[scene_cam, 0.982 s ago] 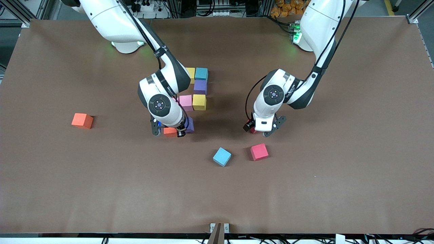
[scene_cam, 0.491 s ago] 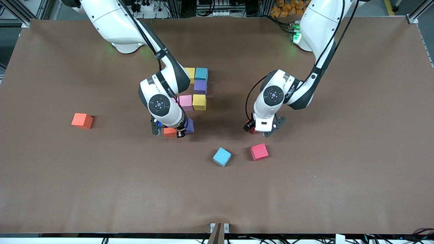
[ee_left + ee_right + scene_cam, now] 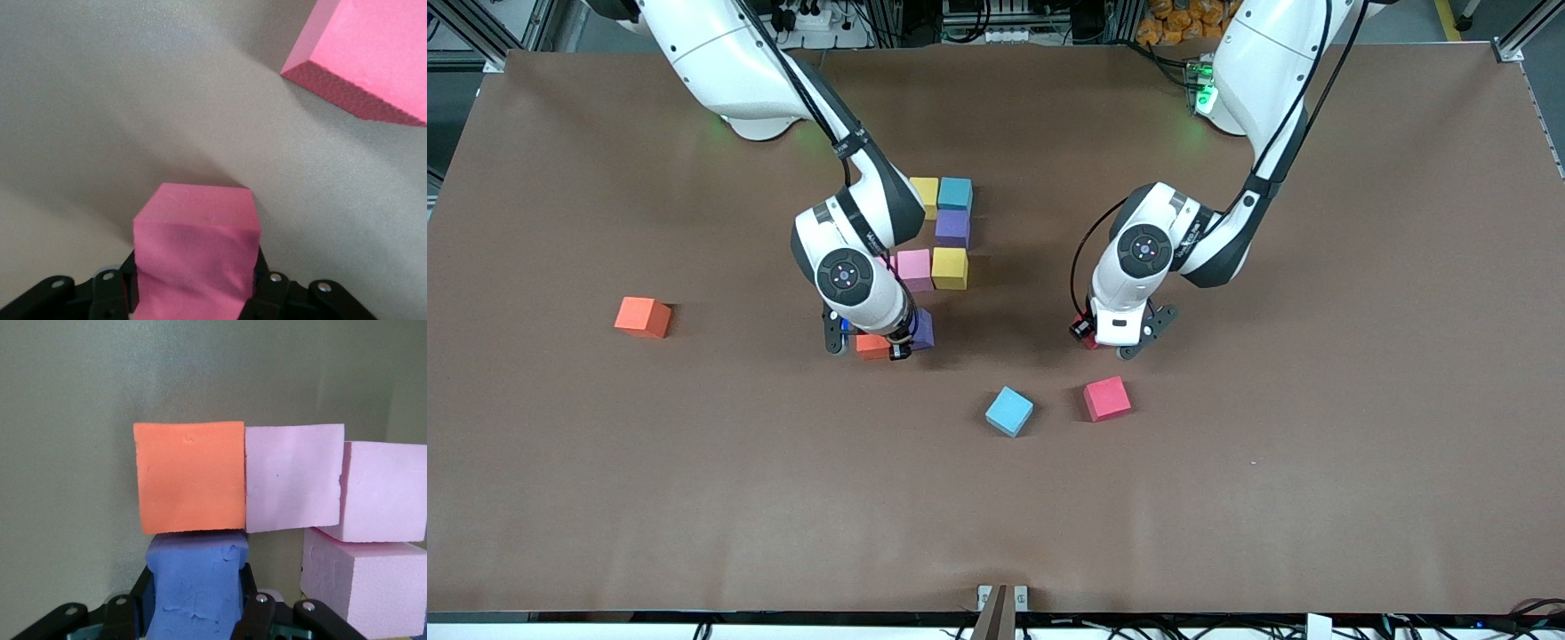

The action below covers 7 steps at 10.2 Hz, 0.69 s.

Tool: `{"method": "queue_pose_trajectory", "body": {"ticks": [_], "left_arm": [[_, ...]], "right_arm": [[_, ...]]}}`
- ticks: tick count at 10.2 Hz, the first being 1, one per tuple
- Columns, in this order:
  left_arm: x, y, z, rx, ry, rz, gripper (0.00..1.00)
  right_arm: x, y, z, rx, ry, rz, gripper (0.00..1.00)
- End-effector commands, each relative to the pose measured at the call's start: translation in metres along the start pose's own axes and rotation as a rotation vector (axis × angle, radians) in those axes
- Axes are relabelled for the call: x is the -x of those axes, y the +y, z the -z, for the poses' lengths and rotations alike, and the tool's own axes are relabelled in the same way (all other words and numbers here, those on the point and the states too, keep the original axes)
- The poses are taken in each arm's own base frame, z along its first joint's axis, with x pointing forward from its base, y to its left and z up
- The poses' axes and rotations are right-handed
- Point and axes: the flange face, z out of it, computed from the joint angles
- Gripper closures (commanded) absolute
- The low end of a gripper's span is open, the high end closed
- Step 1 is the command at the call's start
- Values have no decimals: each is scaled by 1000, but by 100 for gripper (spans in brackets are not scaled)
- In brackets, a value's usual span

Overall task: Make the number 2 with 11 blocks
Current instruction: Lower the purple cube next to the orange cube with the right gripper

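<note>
Between the left tool's (image 3: 193, 293) fingers sits a red block (image 3: 197, 257).

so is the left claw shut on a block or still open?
Shut on a block. In the left wrist view the left claw has its fingers pressed against both sides of a red block standing between them.

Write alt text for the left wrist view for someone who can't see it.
The left gripper is shut on a red block, whose sides bulge between the jaws, low over the brown table. A second red block sits loose on the table near the frame's edge, apart from the held one.
</note>
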Motion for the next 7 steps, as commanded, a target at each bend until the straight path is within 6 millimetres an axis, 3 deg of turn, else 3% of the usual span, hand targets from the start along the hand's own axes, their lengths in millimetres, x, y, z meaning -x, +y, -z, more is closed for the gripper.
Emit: {"method": "queue_pose_trajectory", "body": {"ticks": [1,4,7], "left_arm": [[-1,-2,-3,2,15,-13,51],[-2,-1,-3,4,15,-14,54],[-1,-1,-3,4,15,-17,50]], "right_arm": [[-2,0,-1,-5,-7,-22,100],[-5,0,-3,-2,-3,-23,100],[-8,2,-9,-12,4,-20,100]]}}
